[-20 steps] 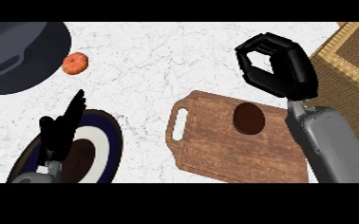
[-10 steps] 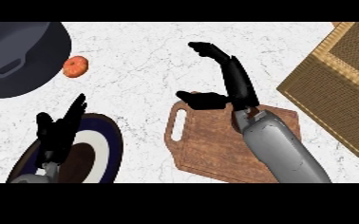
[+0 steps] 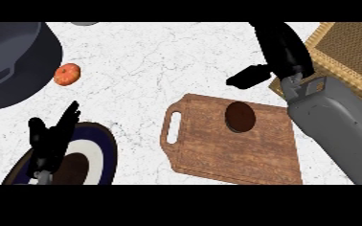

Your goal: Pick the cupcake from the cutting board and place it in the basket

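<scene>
The cupcake [image 3: 240, 117] sits on the cutting board [image 3: 233, 148], near its upper edge and right of the handle slot, seen from straight above as a dark brown round; nothing touches it, so the pick is not yet made. The right robot hand [image 3: 279, 52] hangs above the counter [image 3: 163, 57] beyond the board's far edge, fingers held straight and pointing up the view, thumb stuck out to the left toward the open counter, wide and holding nothing. Its grey forearm runs down the right side and overlaps the board's right corner. The basket [image 3: 339, 52] lies just beside that hand at the right edge, partly hidden by it, which makes for a short carry once the cupcake is lifted. To grasp, I judge the hand must come back toward the cupcake and lower over it. The left robot hand [image 3: 53, 136] rests open at lower left, fingers up, over a dark blue plate [image 3: 102, 148], out of the way. An orange fruit [image 3: 67, 74] and a large dark pan [image 3: 25, 57] sit at the left, well apart from the board.
</scene>
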Controlling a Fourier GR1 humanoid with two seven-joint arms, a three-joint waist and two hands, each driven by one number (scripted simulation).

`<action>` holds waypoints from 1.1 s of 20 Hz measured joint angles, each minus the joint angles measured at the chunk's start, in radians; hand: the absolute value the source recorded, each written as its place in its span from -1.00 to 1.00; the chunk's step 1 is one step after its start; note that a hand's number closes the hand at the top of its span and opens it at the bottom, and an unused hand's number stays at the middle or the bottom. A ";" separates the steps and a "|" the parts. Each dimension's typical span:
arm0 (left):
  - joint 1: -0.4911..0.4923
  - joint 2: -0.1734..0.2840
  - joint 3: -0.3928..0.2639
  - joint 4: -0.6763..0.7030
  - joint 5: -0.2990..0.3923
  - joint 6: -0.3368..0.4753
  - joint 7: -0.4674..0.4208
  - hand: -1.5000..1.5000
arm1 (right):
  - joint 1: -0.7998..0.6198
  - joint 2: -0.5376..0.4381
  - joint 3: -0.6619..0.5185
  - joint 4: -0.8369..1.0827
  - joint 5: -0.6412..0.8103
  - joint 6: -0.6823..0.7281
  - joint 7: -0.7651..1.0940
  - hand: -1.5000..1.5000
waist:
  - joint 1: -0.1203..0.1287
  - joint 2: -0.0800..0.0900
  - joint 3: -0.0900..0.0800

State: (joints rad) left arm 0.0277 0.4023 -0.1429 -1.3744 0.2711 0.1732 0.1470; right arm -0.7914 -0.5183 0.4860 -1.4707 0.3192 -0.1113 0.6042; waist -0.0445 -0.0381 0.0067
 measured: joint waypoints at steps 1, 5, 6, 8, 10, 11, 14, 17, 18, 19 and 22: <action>0.000 -0.002 0.000 -0.004 0.001 0.001 0.003 0.00 | -0.030 -0.029 -0.008 -0.014 -0.013 0.054 0.041 -1.00 | 0.001 0.001 0.000; 0.012 -0.007 0.002 -0.018 0.001 0.005 0.006 0.00 | -0.113 -0.115 -0.027 -0.086 -0.117 0.280 0.190 -1.00 | -0.001 0.002 0.000; 0.015 -0.007 0.004 -0.019 0.002 0.005 0.005 0.00 | -0.128 -0.131 -0.033 -0.101 -0.156 0.337 0.223 -1.00 | -0.002 0.001 0.000; 0.022 -0.009 0.005 -0.028 0.000 0.006 0.000 0.00 | -0.151 -0.164 -0.048 -0.121 -0.233 0.439 0.287 -1.00 | 0.000 0.003 0.000; 0.026 -0.008 0.008 -0.030 0.003 -0.001 -0.003 0.00 | -0.164 -0.193 -0.059 -0.143 -0.310 0.509 0.326 -1.00 | 0.000 0.006 0.001; 0.025 -0.009 0.007 -0.032 0.003 -0.001 0.002 0.00 | -0.171 -0.212 -0.068 -0.148 -0.349 0.539 0.336 -1.00 | 0.000 0.007 0.001; 0.025 -0.006 0.010 -0.037 0.006 -0.008 0.010 0.00 | -0.184 -0.266 -0.083 -0.170 -0.448 0.593 0.361 -1.00 | 0.003 0.011 0.002; 0.025 -0.010 0.006 -0.046 -0.003 -0.004 0.016 0.00 | -0.187 -0.317 -0.093 -0.195 -0.529 0.619 0.377 -1.00 | 0.008 0.014 0.002; 0.025 -0.011 0.004 -0.053 -0.004 -0.004 0.022 0.00 | -0.189 -0.327 -0.093 -0.203 -0.551 0.621 0.385 -1.00 | 0.011 0.015 0.002; 0.025 -0.011 0.003 -0.056 -0.004 -0.007 0.024 0.00 | -0.192 -0.337 -0.095 -0.205 -0.570 0.624 0.390 -1.00 | 0.015 0.017 0.001; 0.039 -0.013 0.004 -0.070 -0.002 -0.016 0.018 0.00 | -0.180 -0.364 -0.098 -0.231 -0.620 0.620 0.409 -1.00 | 0.022 0.019 0.002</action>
State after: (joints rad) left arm 0.0666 0.3896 -0.1386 -1.4447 0.2691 0.1572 0.1651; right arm -0.9709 -0.8827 0.3876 -1.7019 -0.3010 0.5090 1.0135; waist -0.0228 -0.0192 0.0082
